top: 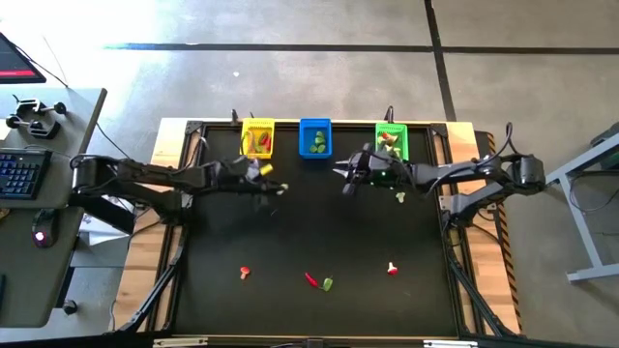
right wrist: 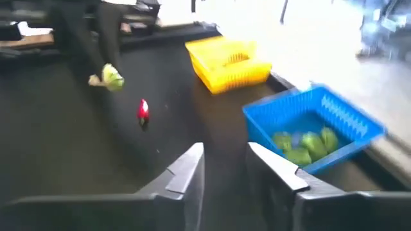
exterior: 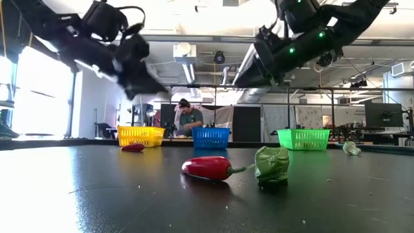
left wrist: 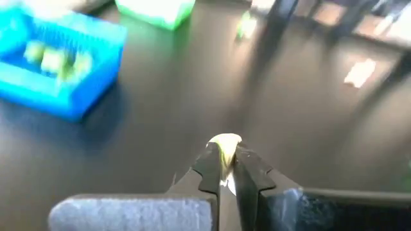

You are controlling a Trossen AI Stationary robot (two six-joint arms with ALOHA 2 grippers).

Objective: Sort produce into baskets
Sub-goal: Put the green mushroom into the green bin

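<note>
My left gripper [top: 274, 187] hangs above the table in front of the yellow basket [top: 257, 138], shut on a small pale green piece [left wrist: 225, 149]; the piece also shows in the right wrist view [right wrist: 110, 77]. My right gripper [top: 344, 175] is open and empty, above the table between the blue basket [top: 315, 137] and the bright green basket [top: 392, 140]. The blue basket holds green pieces [right wrist: 302, 144]. A red chilli [exterior: 207, 167] and a green piece [exterior: 272, 165] lie near the table's near edge. My left gripper pinches the pale green piece [left wrist: 226, 142] between its two fingers, and the piece sticks out past their free ends. The piece is lifted clear of the table.
Two white-and-red mushroom pieces [top: 245, 273] [top: 392, 269] lie toward the near edge. A green piece [top: 400, 197] lies below my right arm. A small red piece [right wrist: 143, 110] lies on the table near the yellow basket. A person [exterior: 189, 118] stands beyond the table.
</note>
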